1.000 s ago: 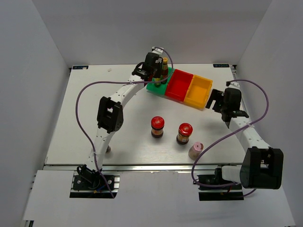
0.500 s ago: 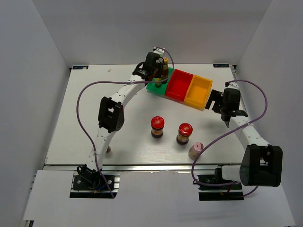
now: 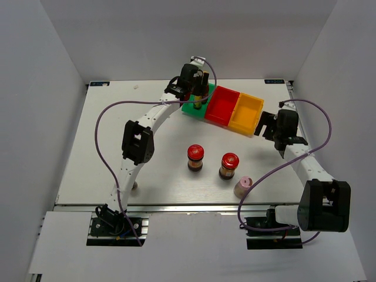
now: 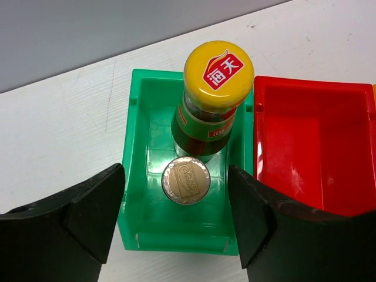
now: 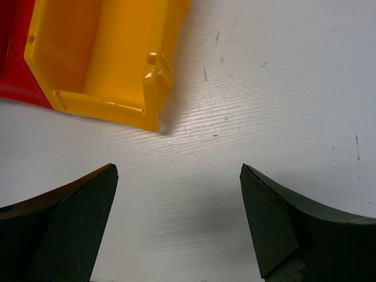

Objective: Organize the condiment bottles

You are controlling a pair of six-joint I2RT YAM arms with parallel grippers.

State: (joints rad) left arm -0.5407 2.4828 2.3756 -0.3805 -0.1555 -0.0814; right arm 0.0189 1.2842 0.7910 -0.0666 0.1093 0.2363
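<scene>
left gripper [image 4: 175, 188] jaws stand apart, empty, over a yellow-capped bottle [image 4: 218, 73] and a second bottle [image 4: 185, 180], both upright in the green bin [image 4: 138, 176]. right gripper [image 5: 179, 176] gapes empty by the yellow bin [image 5: 106, 53]. two jars [image 3: 195, 158] and a pink-capped bottle [image 3: 242, 187] stand mid-table. they look rigid, smooth and light, best pinched across the body under the lid.

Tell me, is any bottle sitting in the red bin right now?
No, the red bin shows a bare floor in the top view; the yellow-capped bottle stands in the green bin beside it.
</scene>
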